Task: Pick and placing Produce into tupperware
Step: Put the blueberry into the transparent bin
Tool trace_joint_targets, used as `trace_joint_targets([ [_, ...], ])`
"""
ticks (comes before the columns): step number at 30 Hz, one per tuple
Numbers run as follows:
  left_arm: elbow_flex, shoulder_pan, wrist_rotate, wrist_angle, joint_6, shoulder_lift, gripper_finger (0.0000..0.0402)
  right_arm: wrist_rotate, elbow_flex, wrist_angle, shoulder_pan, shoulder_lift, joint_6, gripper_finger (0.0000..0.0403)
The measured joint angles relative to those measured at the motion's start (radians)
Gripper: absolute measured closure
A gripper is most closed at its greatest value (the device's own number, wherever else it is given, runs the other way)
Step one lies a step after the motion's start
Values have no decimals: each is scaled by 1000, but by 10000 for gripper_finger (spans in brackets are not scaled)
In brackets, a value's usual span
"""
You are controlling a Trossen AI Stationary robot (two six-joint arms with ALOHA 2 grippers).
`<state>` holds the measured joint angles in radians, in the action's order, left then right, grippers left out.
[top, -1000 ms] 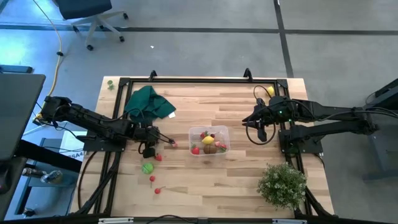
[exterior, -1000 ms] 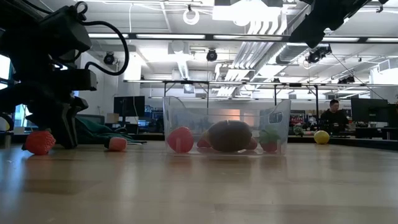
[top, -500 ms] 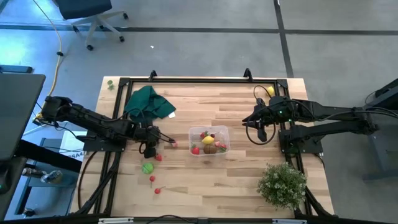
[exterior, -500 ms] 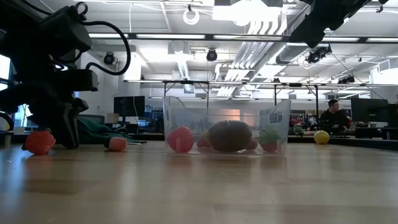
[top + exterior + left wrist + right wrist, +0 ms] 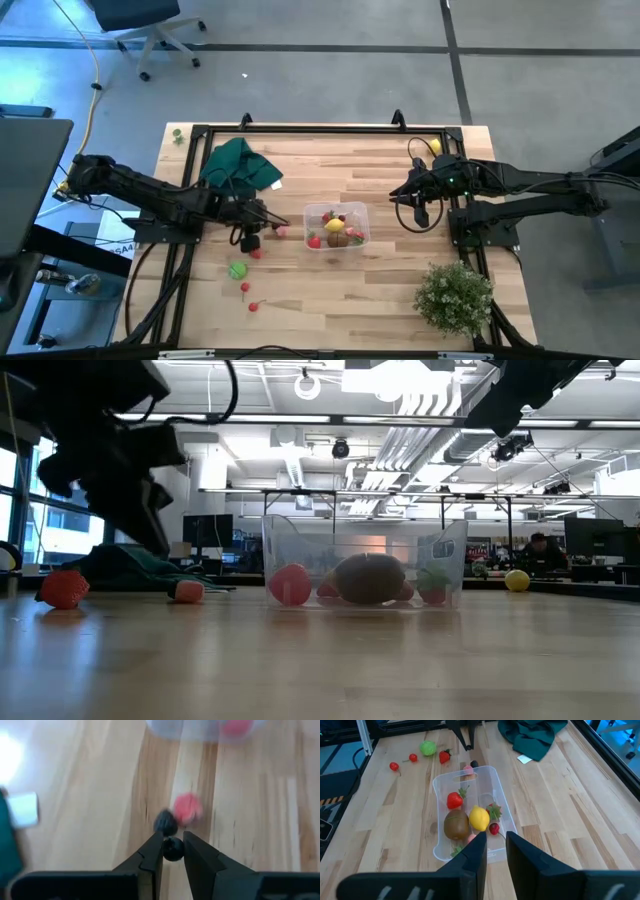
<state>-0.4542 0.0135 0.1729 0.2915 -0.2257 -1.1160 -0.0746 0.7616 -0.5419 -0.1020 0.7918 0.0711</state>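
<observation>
My left pincer (image 5: 173,845) pinches a small dark berry (image 5: 173,849); I lift it clear, then carry it towards the tupperware (image 5: 337,228).

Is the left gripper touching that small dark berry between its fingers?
Touching. The left wrist view shows the left gripper with the dark berry pinched between both fingers.

— Counter (image 5: 400,260): pale wood planks, smooth, faint sheen. Tub (image 5: 492,777): clear glossy plastic.

— Cloth (image 5: 238,166): dark green fabric, matt, rumpled. Fruit (image 5: 479,818) inside tub: smooth plastic look, slight gloss. Fingers (image 5: 520,855): dark, matt. Frame (image 5: 300,130) along counter edge: black metal.
</observation>
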Motion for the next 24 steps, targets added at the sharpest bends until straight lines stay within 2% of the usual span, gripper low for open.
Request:
trace_joint_targets([
  [12, -147, 0, 33, 40, 68, 1, 345, 0, 0, 0, 0, 0, 0, 340],
  [24, -173, 0, 37, 59, 69, 2, 344, 0, 0, 0, 0, 0, 0, 340],
])
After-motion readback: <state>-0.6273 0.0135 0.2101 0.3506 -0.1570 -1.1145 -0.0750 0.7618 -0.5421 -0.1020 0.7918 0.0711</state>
